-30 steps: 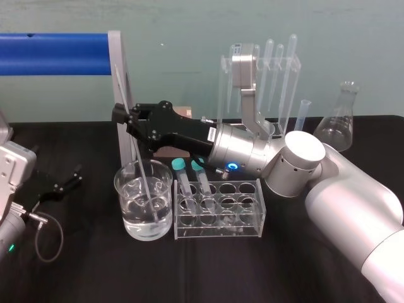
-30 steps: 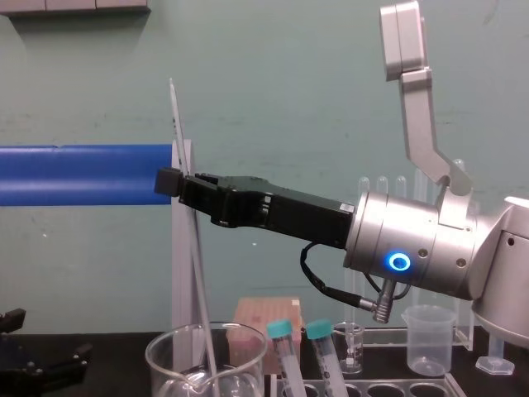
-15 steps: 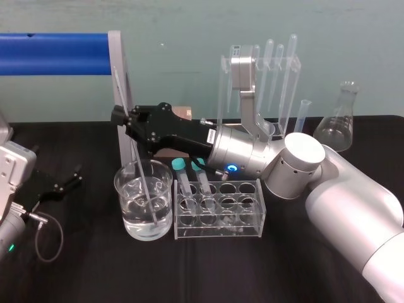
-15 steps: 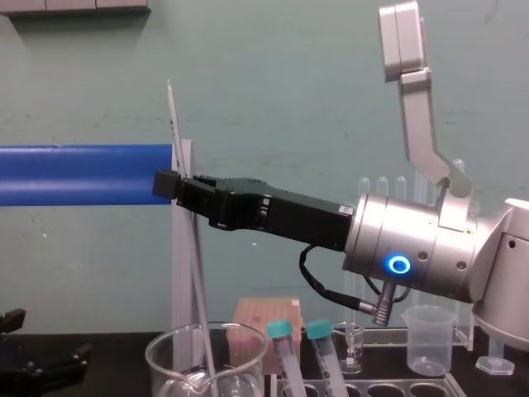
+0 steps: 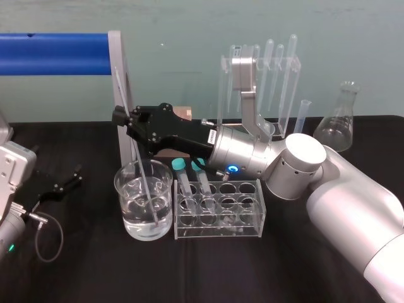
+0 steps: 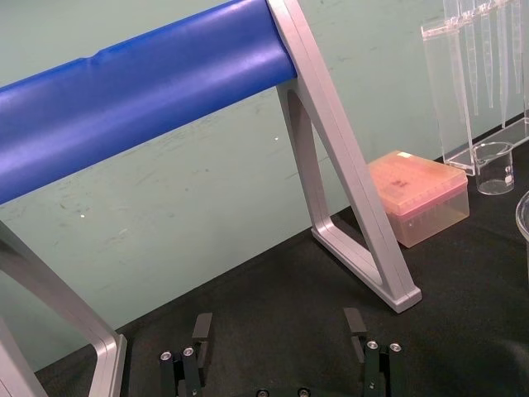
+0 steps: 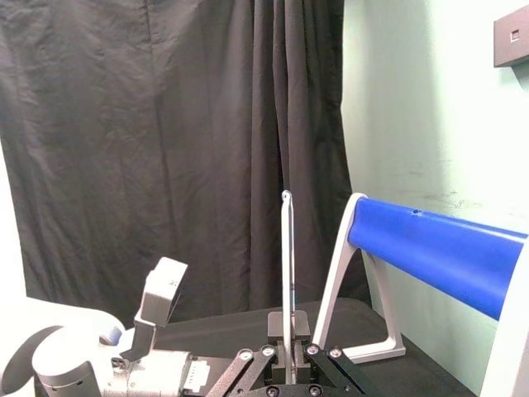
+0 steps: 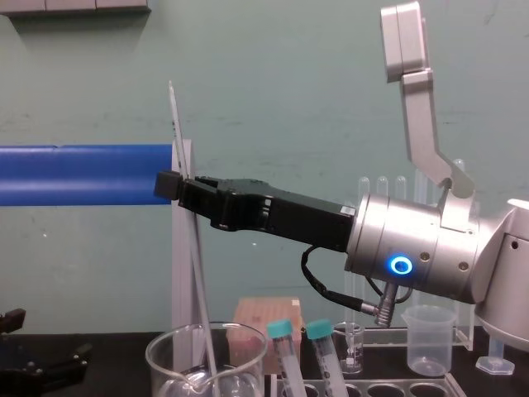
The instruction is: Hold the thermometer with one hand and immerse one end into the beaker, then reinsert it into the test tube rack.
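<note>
Quick status from me. My right jaws are pinched tight on the thermometer [image 8: 200, 289], gripping it above the beaker [image 5: 126, 202], roughly a third of the way down the rod. The rod leans a bit, with its top tipped to the beaker's left, and its lower end sits down inside the beaker in the clear liquid. I can't tell whether the tip actually touches the glass bottom. From my right wrist, the top part of the rod pokes straight up out of the jaws.

The test tube rack [image 5: 243, 214] stands just beside the beaker on its right. It has two teal-capped tubes [image 5: 180, 165] in the holes nearest the beaker and the other holes are open. Both beaker and rack are on the black tabletop [image 5: 95, 265].

My left jaws are parked low on the tabletop, well off to the beaker's left (doing nothing, basically). The fingers [image 6: 202, 327] are spread apart with nothing between them.

Behind the beaker there's a grey frame carrying a blue bar [image 5: 53, 53], and a pink box [image 6: 417, 194] by its foot. The clear pipette stand [image 5: 278, 69] is further back to the beaker's right, behind the rack.
</note>
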Robot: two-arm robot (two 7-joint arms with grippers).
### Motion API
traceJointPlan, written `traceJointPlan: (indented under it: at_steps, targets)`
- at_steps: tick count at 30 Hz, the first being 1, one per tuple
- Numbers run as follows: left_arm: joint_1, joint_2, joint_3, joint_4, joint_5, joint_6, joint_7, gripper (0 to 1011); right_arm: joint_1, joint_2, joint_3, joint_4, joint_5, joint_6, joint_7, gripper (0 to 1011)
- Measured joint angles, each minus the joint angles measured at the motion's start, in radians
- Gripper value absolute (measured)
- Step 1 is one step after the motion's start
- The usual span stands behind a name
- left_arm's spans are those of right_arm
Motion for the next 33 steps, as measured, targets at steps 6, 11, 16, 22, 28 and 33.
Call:
traceJointPlan:
  at_steps: [6, 11, 16, 22, 28, 33]
  targets:
    - [0.000, 0.000, 0.000, 0.000, 0.000, 0.000, 0.000, 1008, 0.000, 0.000, 0.000, -0.001, 0.000, 0.000, -0.002, 52]
    - [0.000, 0.000, 0.000, 0.000, 0.000, 0.000, 0.000, 1008, -0.001, 0.001, -0.001, -0.002, 0.000, 0.000, -0.003, 52]
    - [0.000, 0.000, 0.000, 0.000, 0.000, 0.000, 0.000, 1008, -0.001, 0.001, -0.001, -0.002, 0.000, 0.000, -0.003, 52]
    - [0.000, 0.000, 0.000, 0.000, 0.000, 0.000, 0.000, 1008, -0.004, 0.003, -0.001, -0.008, 0.000, 0.002, -0.006, 52]
    - [0.000, 0.000, 0.000, 0.000, 0.000, 0.000, 0.000, 1008, -0.006, 0.004, -0.001, -0.013, 0.001, 0.004, -0.007, 52]
    - [0.000, 0.000, 0.000, 0.000, 0.000, 0.000, 0.000, 1008, -0.007, 0.005, -0.001, -0.017, 0.003, 0.006, -0.008, 52]
